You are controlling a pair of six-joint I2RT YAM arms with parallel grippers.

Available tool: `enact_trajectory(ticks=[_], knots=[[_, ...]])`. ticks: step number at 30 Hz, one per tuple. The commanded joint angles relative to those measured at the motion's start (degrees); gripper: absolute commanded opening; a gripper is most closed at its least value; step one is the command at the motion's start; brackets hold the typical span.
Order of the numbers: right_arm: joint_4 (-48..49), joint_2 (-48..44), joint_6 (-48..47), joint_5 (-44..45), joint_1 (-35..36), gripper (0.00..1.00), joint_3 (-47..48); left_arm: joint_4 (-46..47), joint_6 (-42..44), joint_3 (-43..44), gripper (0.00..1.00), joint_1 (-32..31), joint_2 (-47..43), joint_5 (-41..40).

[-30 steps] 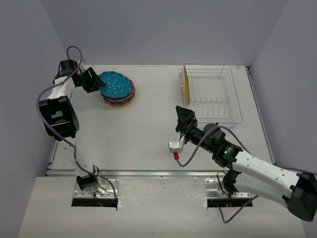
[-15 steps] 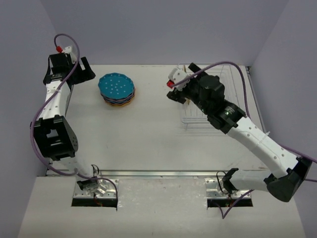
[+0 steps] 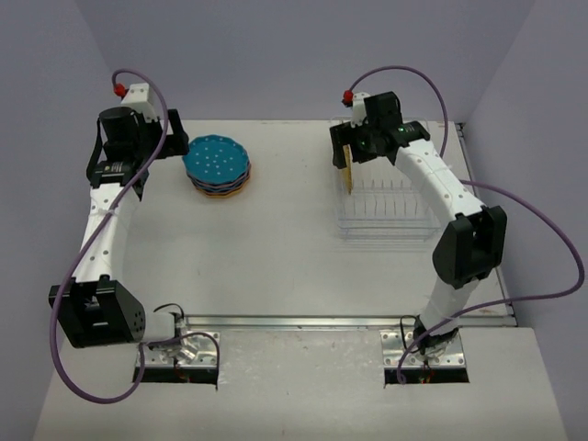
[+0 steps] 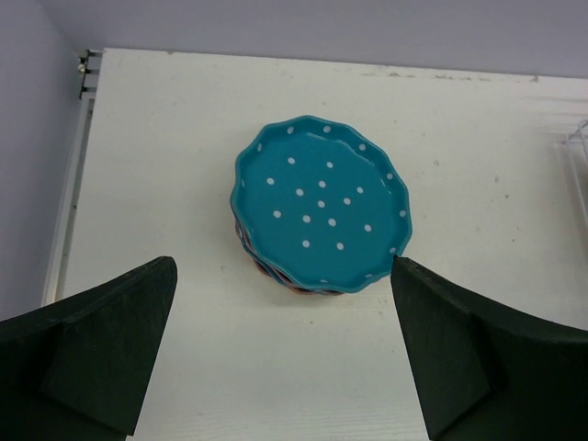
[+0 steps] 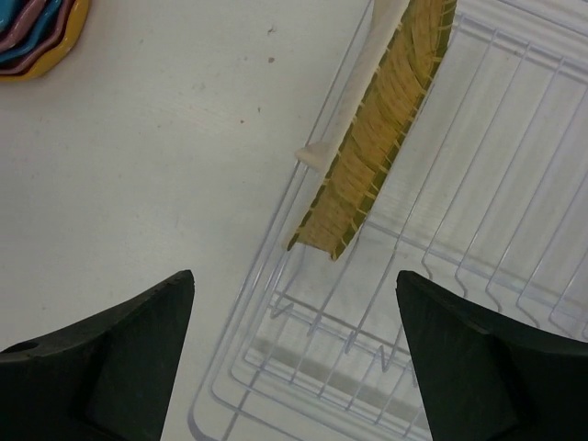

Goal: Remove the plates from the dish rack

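Several plates sit stacked at the table's back left, with a teal polka-dotted plate on top. The stack fills the middle of the left wrist view. My left gripper is open and empty, just left of the stack and above it. One yellow-orange plate stands on edge at the left end of the clear dish rack. My right gripper is open and empty above that plate. Its fingers straddle the rack's left wall.
The rack's wire dividers to the right of the yellow plate hold nothing. The edge of the plate stack shows in the top left corner of the right wrist view. Purple cables arc over both arms. Grey walls close in the back and sides.
My right arm has swung from the table's middle to above the rack's left end. My left gripper has drawn back from the stack, leaving the teal plate on top.
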Motion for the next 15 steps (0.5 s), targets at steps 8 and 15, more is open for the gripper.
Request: enact_trajectory(ticks=[8, 15], knots=[[0.37, 13.73, 4.22, -4.32, -2.56, 0.69, 16.72, -2.56, -4.88, -0.32, 1.0, -1.69, -1.64, 4.22], [0.81, 20.72, 4.5, -4.15, -3.69, 0.62, 21.18, -5.79, -5.15, 2.32, 1.0, -2.3, -1.53, 5.36]])
